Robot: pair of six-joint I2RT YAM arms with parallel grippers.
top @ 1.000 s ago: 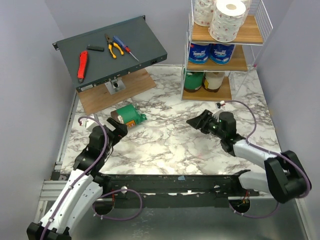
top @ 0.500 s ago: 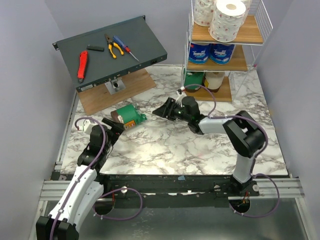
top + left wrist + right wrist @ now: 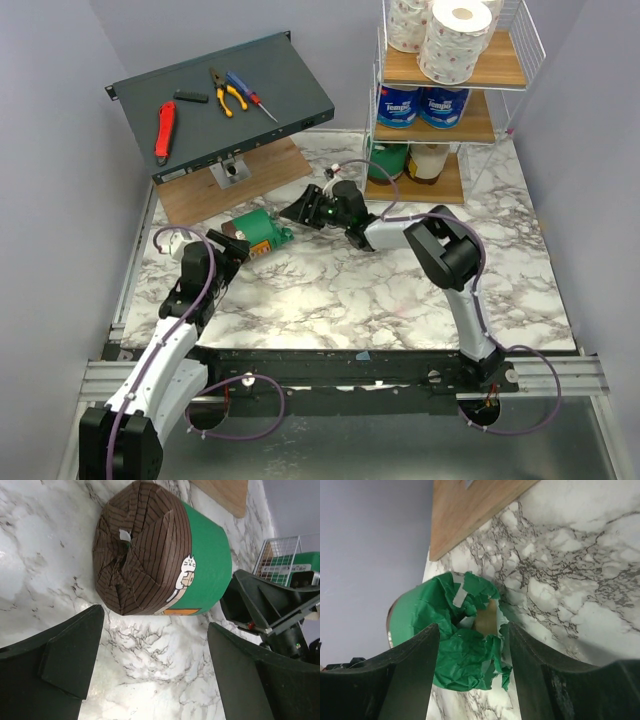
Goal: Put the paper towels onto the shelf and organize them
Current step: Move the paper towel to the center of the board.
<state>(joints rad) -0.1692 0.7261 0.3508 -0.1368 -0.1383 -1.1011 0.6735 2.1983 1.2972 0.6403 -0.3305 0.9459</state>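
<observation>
One paper towel roll in green wrap lies on its side on the marble table, left of centre. Its brown pleated end faces my left gripper, which is open just short of it with bare marble between the jaws. My right gripper is open at the opposite end, where the torn green wrap sits just ahead of its fingertips. From above, the left gripper and right gripper flank the roll. The shelf at back right holds white speckled rolls, blue-and-white rolls, and a green roll beside a cream one.
A dark grey slanted panel at back left carries a red tool, pliers and a screwdriver. A wooden board lies under it, close behind the green roll. Grey walls close in both sides.
The right arm has swung left across the table from mid-right to the green roll's torn end. The left gripper has narrowed somewhat and stays at the roll's brown end.
</observation>
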